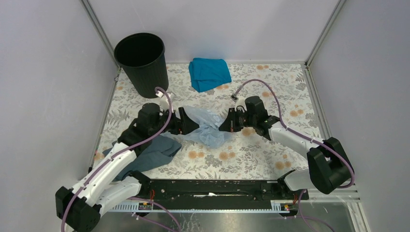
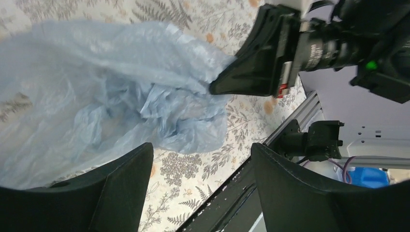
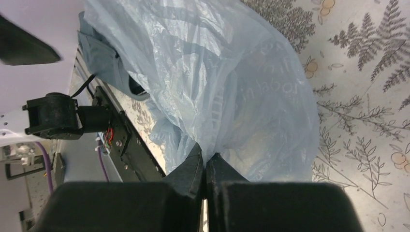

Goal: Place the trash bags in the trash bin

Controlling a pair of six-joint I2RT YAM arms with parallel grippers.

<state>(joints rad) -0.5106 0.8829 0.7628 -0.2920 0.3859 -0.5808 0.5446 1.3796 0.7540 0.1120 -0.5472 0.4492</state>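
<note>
The trash bin [image 1: 141, 65] stands at the far left corner, well apart. The left gripper [image 1: 187, 123] has its jaws spread at the bag's left edge, holding nothing. The trash bag [image 1: 208, 126] lies crumpled mid-table. It is judged filmy, light and slippery, and best taken by a bunched fold. The right gripper [image 1: 225, 124] is pinched closed on its right edge.

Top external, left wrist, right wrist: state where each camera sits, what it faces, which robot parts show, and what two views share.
Top external: above, behind the bases, looking down on the table, left arm, right arm, trash bin and trash bag.
Left wrist: on the left arm, facing the trash bag past its open left end effector; right end effector visible.
Right wrist: on the right arm, facing the trash bag past its right end effector, shut on it.
Shared: both wrist views show the trash bag.
</note>
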